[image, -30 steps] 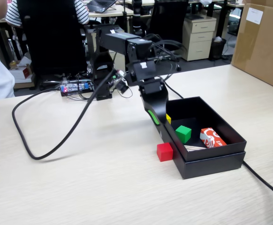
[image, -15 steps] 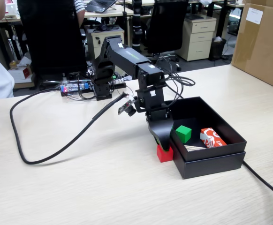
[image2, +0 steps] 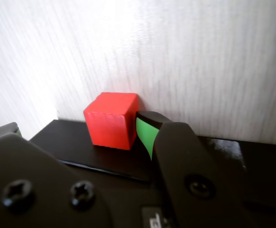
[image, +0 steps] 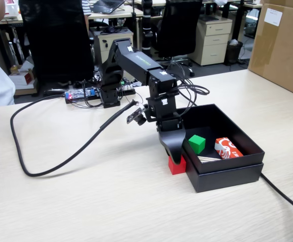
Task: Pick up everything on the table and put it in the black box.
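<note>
The small red cube [image: 176, 166] sits on the beige table [image: 111, 201], tight against the left outer wall of the black box [image: 227, 172]. My gripper [image: 175, 153] points straight down over the cube and hides its top in the fixed view. In the wrist view the red cube [image2: 112, 119] lies between the jaws of my gripper [image2: 78, 124]. The green-padded right finger [image2: 146, 134] touches the cube's right side. The left finger [image2: 7, 129] stands well clear of it, so the gripper is open. A dark side of the black box [image2: 76, 145] shows just below the cube.
Inside the box lie a green cube [image: 197, 143] and a red-and-white packet [image: 228, 147]. A thick black cable [image: 51, 166] loops over the table at the left. A big brown carton [image: 282, 45] stands at the far right. The arm's base [image: 110, 85] is behind.
Over the last second the arm came off the box and reached down to the red cube beside it. In the last half second it barely moved.
</note>
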Controlling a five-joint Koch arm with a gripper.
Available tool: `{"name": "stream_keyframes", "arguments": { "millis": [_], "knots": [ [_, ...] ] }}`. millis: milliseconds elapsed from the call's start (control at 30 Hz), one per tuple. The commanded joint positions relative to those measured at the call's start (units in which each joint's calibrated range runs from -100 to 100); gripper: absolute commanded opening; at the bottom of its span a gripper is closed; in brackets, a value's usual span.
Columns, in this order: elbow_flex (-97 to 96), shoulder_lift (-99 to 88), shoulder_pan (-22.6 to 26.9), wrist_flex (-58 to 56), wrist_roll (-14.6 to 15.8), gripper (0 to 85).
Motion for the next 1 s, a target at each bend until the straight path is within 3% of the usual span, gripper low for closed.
{"name": "stream_keyframes", "arguments": {
  "millis": [0,367,533,833,933,967],
  "knots": [
    [7.59,2.26,1.56,0.33,0.44,47.2],
    [2.97,2.49,1.71,-2.78,0.2,43.2],
    [2.33,2.03,1.95,-6.93,-0.05,28.2],
    [2.51,1.92,2.0,-7.36,-0.63,26.7],
    [3.24,2.03,1.86,-7.36,0.0,1.7],
    [3.51,2.03,1.71,-7.36,0.15,0.9]
  ]
}}
